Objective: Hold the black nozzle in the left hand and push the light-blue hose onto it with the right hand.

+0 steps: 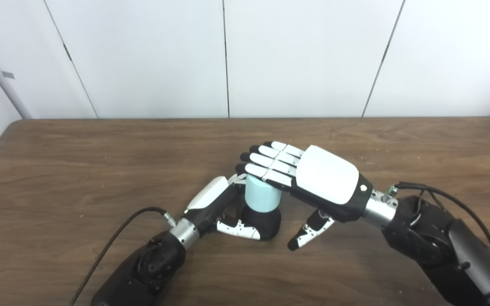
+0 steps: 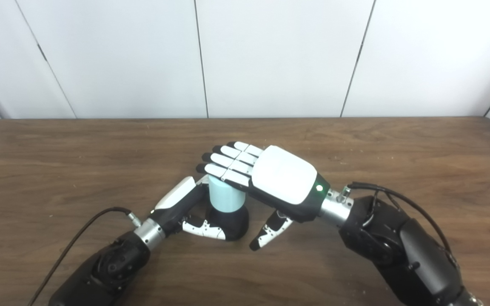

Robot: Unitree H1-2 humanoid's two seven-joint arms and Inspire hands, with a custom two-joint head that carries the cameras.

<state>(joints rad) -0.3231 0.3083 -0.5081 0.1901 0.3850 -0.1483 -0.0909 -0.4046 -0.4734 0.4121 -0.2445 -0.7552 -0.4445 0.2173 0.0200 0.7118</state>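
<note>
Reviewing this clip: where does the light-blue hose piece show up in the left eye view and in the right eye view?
Left eye view: the light-blue hose stands just right of picture centre, under the right hand's fingers.
Right eye view: the same hose sits a little left of centre.
Shared landmark: the black nozzle directly beneath the hose, wrapped by the left hand, on the wooden table.

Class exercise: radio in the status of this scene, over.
Left hand shut on black nozzle. Right hand open, flat fingers atop light-blue hose. Hose upright on nozzle. Nothing in the way.
</note>
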